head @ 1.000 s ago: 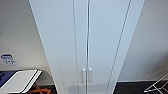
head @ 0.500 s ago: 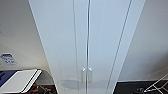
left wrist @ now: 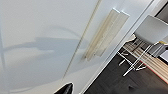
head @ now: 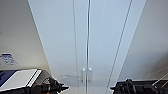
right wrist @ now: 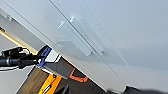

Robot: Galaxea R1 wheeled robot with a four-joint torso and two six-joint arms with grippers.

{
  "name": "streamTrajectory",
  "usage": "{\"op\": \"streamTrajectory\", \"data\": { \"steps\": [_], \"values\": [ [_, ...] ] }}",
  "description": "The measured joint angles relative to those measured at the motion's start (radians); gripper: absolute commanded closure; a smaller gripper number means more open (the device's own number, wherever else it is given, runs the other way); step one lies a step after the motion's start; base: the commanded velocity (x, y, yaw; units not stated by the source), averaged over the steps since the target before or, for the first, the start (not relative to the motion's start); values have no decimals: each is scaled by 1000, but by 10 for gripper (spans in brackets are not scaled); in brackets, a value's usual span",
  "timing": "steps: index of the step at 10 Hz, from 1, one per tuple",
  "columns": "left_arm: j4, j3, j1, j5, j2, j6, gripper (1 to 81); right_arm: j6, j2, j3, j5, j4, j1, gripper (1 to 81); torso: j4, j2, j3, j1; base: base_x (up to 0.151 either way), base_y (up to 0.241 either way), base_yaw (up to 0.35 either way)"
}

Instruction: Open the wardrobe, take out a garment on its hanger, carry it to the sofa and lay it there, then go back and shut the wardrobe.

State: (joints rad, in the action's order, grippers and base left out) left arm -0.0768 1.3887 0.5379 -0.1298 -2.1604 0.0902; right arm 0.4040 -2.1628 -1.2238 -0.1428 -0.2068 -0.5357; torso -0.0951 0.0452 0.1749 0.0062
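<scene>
The wardrobe stands straight ahead as a tall white cabinet with both doors shut. Its two slim white handles sit side by side at the middle seam. My left gripper reaches in low on the left, short of the left door and below handle height. My right gripper comes in low on the right at about the same height. The handles show close up in the left wrist view, and the handles also show in the right wrist view. The garment, hanger and sofa are hidden.
A white and blue flat thing lies low on the left beside the wardrobe. A white chair with thin legs stands on dark floor past the wardrobe's side. An orange and yellow object sits on the floor.
The whole head picture has shifted slightly, with the handles a little lower in it now. The wardrobe doors stay shut.
</scene>
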Motion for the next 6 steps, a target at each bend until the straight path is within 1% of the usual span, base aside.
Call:
{"op": "streamTrajectory", "data": {
  "steps": [3, 6],
  "values": [
    [-13, 114, -28, -40, -80, -20, 10, 14, -115, -89, -42, 0, 40, 10, 0, -1, 1, 1, 0, 0, 0],
    [-17, 167, -43, -60, -169, -36, 10, 28, -193, -172, -67, 0, 81, 10, 0, -2, 1, 2, 0, 0, 0]
  ]
}}
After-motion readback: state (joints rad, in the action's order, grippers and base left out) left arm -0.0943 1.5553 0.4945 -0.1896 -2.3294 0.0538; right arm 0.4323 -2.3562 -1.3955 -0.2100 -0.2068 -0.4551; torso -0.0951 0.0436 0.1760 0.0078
